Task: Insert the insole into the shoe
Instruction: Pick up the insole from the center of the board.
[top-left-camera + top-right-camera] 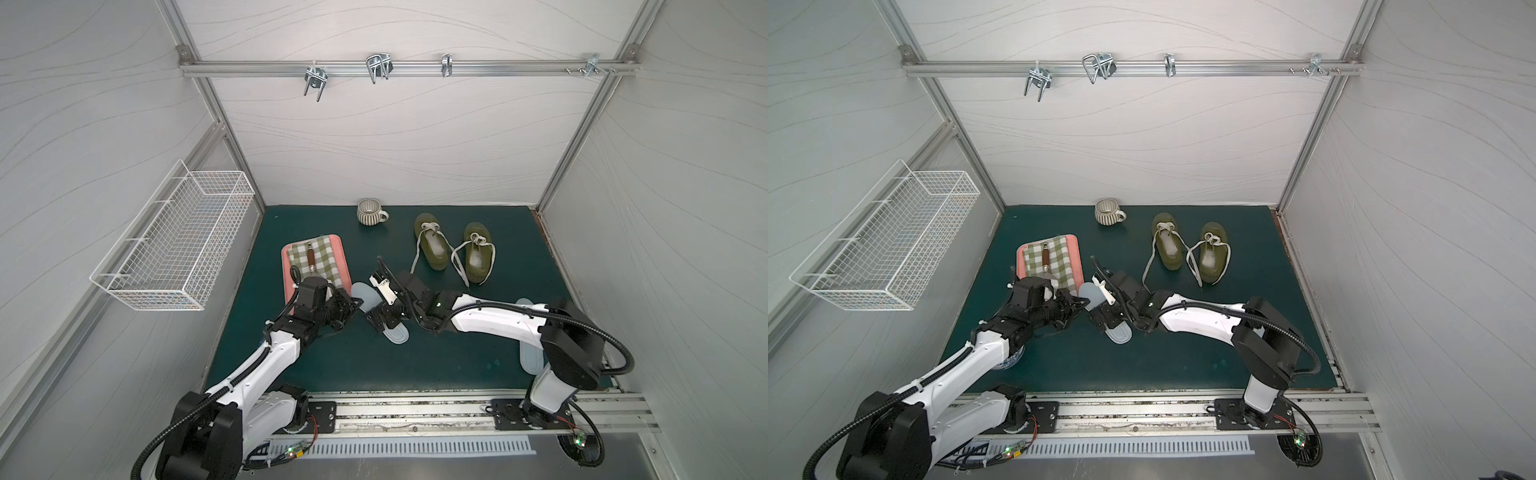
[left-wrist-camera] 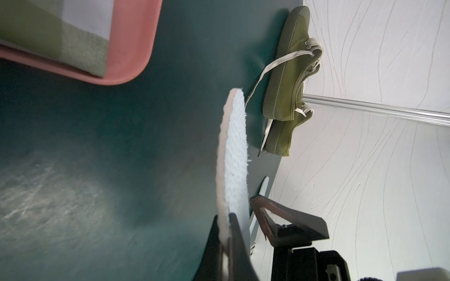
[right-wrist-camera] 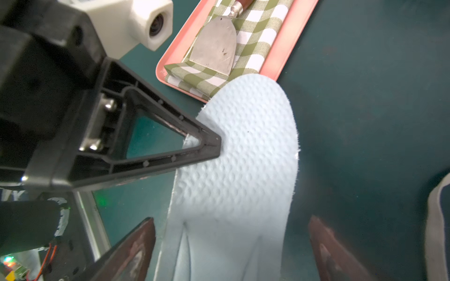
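A pale blue insole (image 1: 362, 292) (image 3: 243, 158) lies slanted over the green mat in the middle, lifted at one side. My left gripper (image 1: 355, 305) (image 2: 225, 219) is shut on its long edge near the toe; its black finger (image 3: 207, 146) presses on the dimpled top. My right gripper (image 1: 380, 303) (image 3: 231, 243) is open and straddles the insole's narrower part, fingers apart from both edges. Two olive-green shoes (image 1: 432, 247) (image 1: 478, 253) (image 2: 287, 80) with loose white laces stand side by side behind the grippers, toes toward the back wall.
A pink tray (image 1: 286, 270) with a checked cloth and a metal scraper (image 3: 214, 46) lies just left of the insole. A striped cup (image 1: 370, 212) stands at the back. Another pale insole (image 1: 530, 357) lies under the right arm. A wire basket (image 1: 174, 249) hangs on the left wall.
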`<state>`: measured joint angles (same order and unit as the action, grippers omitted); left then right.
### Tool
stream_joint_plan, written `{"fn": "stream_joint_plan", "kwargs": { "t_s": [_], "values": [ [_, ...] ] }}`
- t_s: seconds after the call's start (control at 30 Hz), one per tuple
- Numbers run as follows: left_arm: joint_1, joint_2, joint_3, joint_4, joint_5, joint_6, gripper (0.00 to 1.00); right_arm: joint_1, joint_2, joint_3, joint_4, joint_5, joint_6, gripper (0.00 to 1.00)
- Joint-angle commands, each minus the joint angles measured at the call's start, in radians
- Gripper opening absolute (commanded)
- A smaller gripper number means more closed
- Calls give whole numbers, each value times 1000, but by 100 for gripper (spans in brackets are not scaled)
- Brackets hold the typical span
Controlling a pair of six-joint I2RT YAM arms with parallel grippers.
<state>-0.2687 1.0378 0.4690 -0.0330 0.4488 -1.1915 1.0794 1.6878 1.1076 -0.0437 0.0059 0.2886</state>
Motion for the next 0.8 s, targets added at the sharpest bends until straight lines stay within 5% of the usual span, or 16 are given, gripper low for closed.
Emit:
{"fn": "stream_joint_plan", "kwargs": {
  "t_s": [0.0,0.33,0.77],
  "values": [
    [-3,5,2,60,11,-34,0,-1,23,-10,-16,-38,31,99],
    [-3,0,-6,70,15,-45,0,15,35,-28,-15,-10,39,94],
    [-3,-2,-30,97,17,-61,0,16,-2,-43,-30,-12,35,55]
  ]
}}
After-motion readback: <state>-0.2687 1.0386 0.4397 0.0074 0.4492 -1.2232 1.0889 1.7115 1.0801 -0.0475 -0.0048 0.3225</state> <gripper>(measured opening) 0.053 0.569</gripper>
